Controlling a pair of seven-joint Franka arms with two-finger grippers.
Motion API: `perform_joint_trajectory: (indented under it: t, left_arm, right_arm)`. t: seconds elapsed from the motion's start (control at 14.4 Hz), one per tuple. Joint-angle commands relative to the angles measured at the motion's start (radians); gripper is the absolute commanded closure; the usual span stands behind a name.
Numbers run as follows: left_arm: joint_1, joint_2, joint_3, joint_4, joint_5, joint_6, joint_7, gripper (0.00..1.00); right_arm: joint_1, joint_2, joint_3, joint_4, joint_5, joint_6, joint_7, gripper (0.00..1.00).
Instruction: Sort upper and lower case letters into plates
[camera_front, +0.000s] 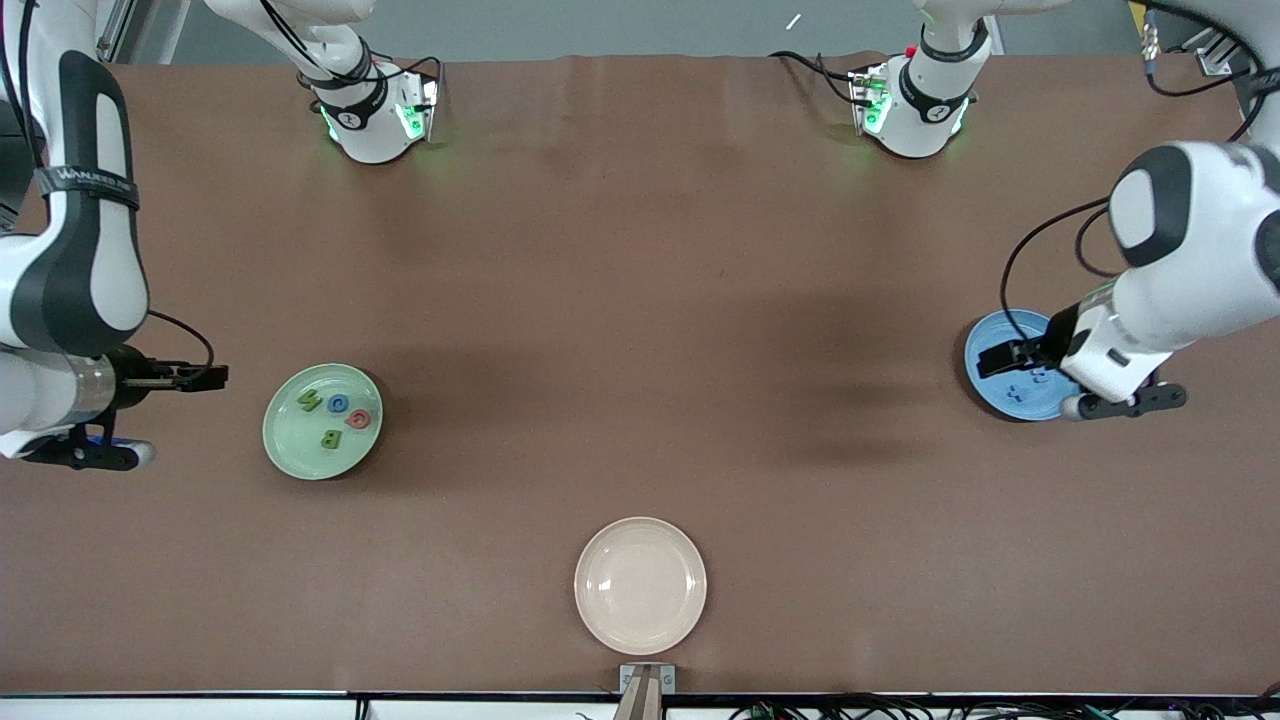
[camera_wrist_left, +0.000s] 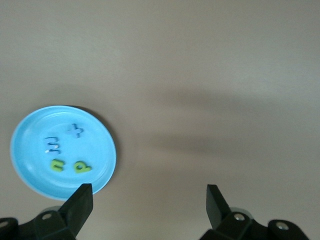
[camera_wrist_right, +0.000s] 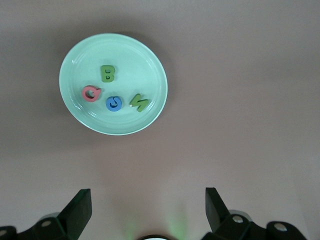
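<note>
The light green plate (camera_front: 298, 452) lies toward the right arm's end of the table. It holds a green N (camera_front: 308, 401), a blue G (camera_front: 338, 403), a red Q (camera_front: 359, 419) and a green B (camera_front: 331, 438). My right gripper (camera_front: 210, 377) hangs open and empty over bare table beside that plate (camera_wrist_right: 130, 57). The blue plate (camera_front: 1000, 332) lies at the left arm's end, partly hidden by my left gripper (camera_front: 1000, 357), which is open and empty above it. The left wrist view shows this plate (camera_wrist_left: 32, 130) holding a blue x (camera_wrist_left: 75, 130), a blue m (camera_wrist_left: 52, 144), a green n (camera_wrist_left: 57, 164) and a green p (camera_wrist_left: 82, 167).
A cream-beige plate (camera_front: 640, 585) with nothing on it sits near the table's front edge, midway between the two ends. Both arm bases stand along the edge farthest from the front camera. A brown cloth covers the table.
</note>
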Motion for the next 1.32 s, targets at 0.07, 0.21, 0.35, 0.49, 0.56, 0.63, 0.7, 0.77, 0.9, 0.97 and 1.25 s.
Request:
perform_joint_trajectory:
  t: [0.07,0.21,0.35,0.49,0.56,0.63,0.7,0.77,0.9,0.97,1.25]
  left_arm:
    - [0.016,-0.165,0.008,-0.005,-0.007,-0.105,0.026,0.00]
    - [0.028,-0.179,0.007,0.059,-0.007,-0.183,0.040,0.00]
    - [0.028,-0.179,0.008,0.155,-0.007,-0.302,0.043,0.00]
    - [0.030,-0.178,0.008,0.258,-0.007,-0.405,0.044,0.00]
    - [0.030,-0.178,0.010,0.294,-0.007,-0.439,0.061,0.00]
    - [0.031,-0.179,0.013,0.302,-0.004,-0.462,0.088,0.00]
    - [0.048,-0.186,0.016,0.302,-0.003,-0.469,0.113,0.00]
    - [0.053,-0.190,0.016,0.302,0.009,-0.470,0.133,0.00]
    - [0.054,-0.193,0.016,0.303,0.049,-0.470,0.187,0.00]
    - [0.054,-0.193,0.016,0.303,0.062,-0.469,0.194,0.00]
    - [0.051,-0.186,0.010,0.303,0.092,-0.463,0.194,0.00]
  right_arm:
    - [-0.026,0.008,0.017,0.095,-0.016,-0.016,-0.013,0.00]
    - [-0.023,-0.001,0.019,0.096,-0.016,-0.021,-0.017,0.00]
    - [-0.027,0.000,0.025,0.122,-0.014,-0.015,-0.020,0.00]
    - [-0.032,0.000,0.026,0.144,-0.002,-0.019,-0.023,0.00]
    - [-0.029,0.000,0.025,0.146,-0.004,-0.019,-0.023,0.00]
    - [-0.029,0.000,0.025,0.147,-0.005,-0.021,-0.026,0.00]
    - [-0.034,0.000,0.025,0.147,-0.004,-0.021,-0.035,0.00]
    - [-0.038,-0.001,0.026,0.149,0.007,-0.021,-0.046,0.00]
    - [-0.021,-0.003,0.023,0.171,0.007,-0.018,-0.049,0.00]
    - [-0.017,-0.009,0.022,0.175,0.010,-0.021,-0.048,0.00]
    - [-0.060,-0.084,0.020,0.137,0.088,-0.030,-0.196,0.00]
